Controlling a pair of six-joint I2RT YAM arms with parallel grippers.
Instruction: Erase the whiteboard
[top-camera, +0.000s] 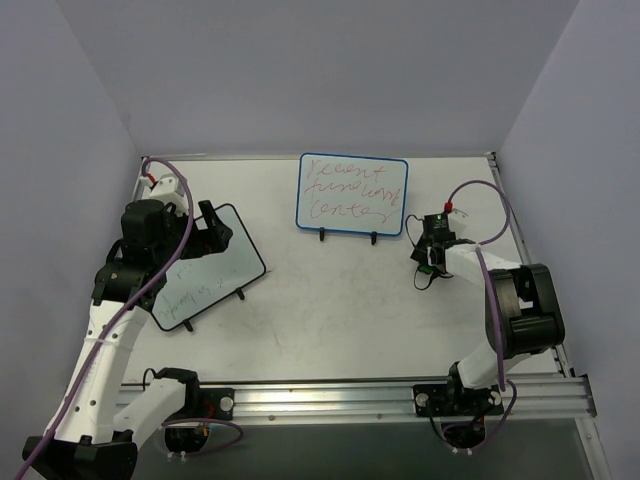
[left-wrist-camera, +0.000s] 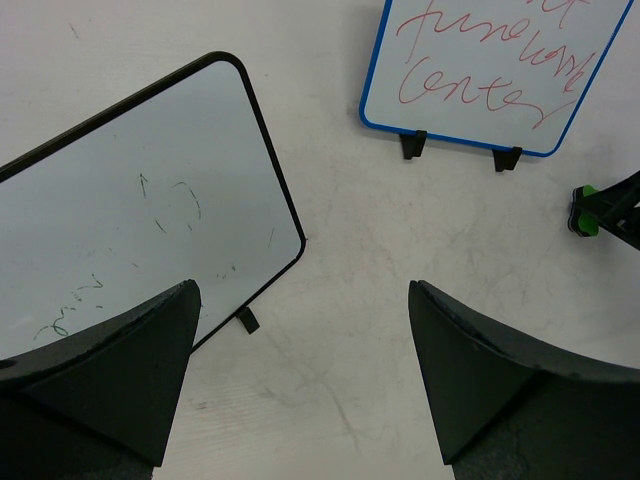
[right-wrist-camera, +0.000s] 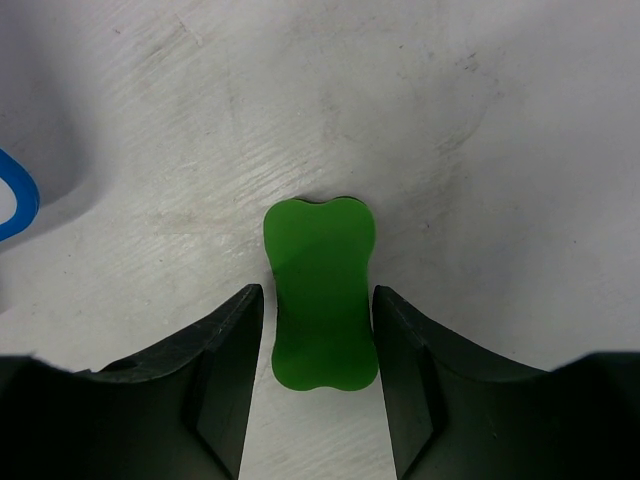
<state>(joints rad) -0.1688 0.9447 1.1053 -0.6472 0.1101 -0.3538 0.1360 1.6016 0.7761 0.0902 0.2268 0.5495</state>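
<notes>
Since right arm is about to grasp eraser, move after that turns on whiteboard's bearing from it.
- Table (top-camera: 330, 320): white, both boards on it.
- Whiteboard (top-camera: 352, 195): far centre, propped on two feet, red scrawl unerased, long axis left-right. Lies left of and slightly beyond right gripper (right-wrist-camera: 318, 310); blue corner at left edge of right wrist view.
- Black-framed board (top-camera: 205, 270): near left, partly beneath left gripper (left-wrist-camera: 302, 290), which is spread wide, empty.
- Right fingers stand open around green eraser (right-wrist-camera: 320, 260), its long axis along fingers.
- Right arm nearer; judged next: grasp eraser, carry it left to board face.
</notes>
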